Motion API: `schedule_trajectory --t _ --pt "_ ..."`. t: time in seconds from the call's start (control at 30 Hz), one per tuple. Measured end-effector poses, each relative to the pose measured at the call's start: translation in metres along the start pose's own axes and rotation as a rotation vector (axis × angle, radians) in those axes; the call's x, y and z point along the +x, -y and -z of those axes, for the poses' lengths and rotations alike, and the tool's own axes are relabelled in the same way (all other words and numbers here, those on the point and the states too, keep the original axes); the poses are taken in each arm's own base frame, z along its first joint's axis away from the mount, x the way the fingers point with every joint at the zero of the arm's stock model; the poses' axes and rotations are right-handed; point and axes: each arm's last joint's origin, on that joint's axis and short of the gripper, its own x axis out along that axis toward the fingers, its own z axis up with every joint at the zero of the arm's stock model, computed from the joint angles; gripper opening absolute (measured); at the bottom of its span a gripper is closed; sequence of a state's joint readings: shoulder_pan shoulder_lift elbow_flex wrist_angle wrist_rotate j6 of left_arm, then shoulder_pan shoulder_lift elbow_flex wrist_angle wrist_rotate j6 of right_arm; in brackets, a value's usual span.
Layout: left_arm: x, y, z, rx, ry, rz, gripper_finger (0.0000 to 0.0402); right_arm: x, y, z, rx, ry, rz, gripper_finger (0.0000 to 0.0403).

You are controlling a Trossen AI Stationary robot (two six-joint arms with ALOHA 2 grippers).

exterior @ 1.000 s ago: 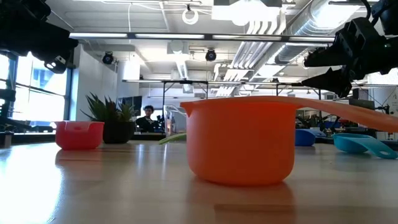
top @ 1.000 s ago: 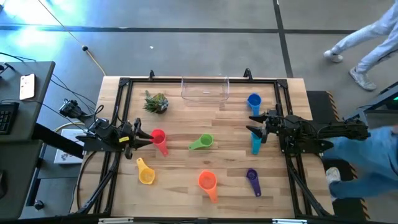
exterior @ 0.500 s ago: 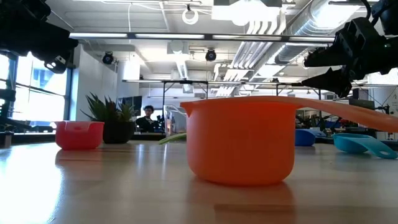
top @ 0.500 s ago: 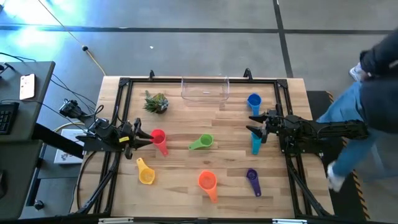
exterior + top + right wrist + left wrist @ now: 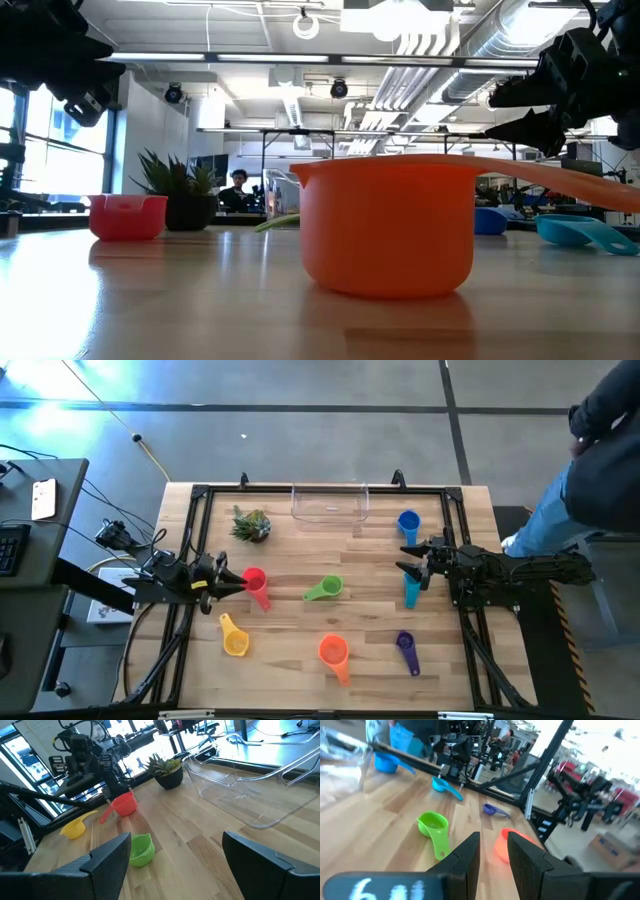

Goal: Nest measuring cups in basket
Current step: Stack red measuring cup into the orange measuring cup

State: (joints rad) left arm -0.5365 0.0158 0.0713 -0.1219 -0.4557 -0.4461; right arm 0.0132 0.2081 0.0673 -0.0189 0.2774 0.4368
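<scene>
Seven measuring cups rest apart on the wooden table: red [image 5: 254, 580], green [image 5: 325, 589], yellow [image 5: 234, 637], orange [image 5: 334, 652], purple [image 5: 405, 648], teal [image 5: 411, 592] and blue [image 5: 408, 521]. The clear basket [image 5: 330, 503] stands at the far edge with nothing in it. My left gripper [image 5: 235, 582] hovers just left of the red cup with a narrow gap between its fingers [image 5: 494, 852]. My right gripper [image 5: 408, 560] hangs wide open [image 5: 175, 860] above the table between the blue and teal cups. Neither touches anything.
A small spiky plant in a dark pot [image 5: 252, 524] stands left of the basket. A black frame [image 5: 200, 495] runs around the table. A person in blue [image 5: 600, 450] is beyond the right edge. Bare wood lies between the green cup and the basket.
My right arm and all the cups have kept still. My left gripper has turned a little in place, and the person beyond the table's right edge has moved, walking toward the far side.
</scene>
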Motion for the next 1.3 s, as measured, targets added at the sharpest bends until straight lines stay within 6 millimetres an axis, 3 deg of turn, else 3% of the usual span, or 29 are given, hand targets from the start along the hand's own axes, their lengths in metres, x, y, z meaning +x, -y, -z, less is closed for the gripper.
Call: schedule_trajectory --t 0.13,0.57,0.83,0.97,1.13,1.3 --pt "0.0 0.001 -0.001 -0.082 0.014 0.004 0.009 0.0 0.0 0.0 0.0 0.0 0.0 0.0304" --pt "-0.002 0.005 -0.018 -0.114 0.196 0.001 0.009 0.0 0.0 0.0 0.0 0.0 0.0 0.0304" --pt "-0.009 0.011 -0.042 -0.105 0.431 0.03 0.009 0.0 0.0 0.0 0.0 0.0 0.0 0.0304" --pt "-0.015 0.015 -0.057 -0.063 0.469 0.03 0.009 0.0 0.0 0.0 0.0 0.0 0.0 0.0304" --pt "-0.021 0.026 -0.088 -0.011 0.449 0.014 0.009 0.0 0.0 0.0 0.0 0.0 0.0 0.0304" --pt "-0.016 0.04 -0.111 0.109 0.263 -0.062 0.009 0.0 0.0 0.0 0.0 0.0 0.0 0.0304"
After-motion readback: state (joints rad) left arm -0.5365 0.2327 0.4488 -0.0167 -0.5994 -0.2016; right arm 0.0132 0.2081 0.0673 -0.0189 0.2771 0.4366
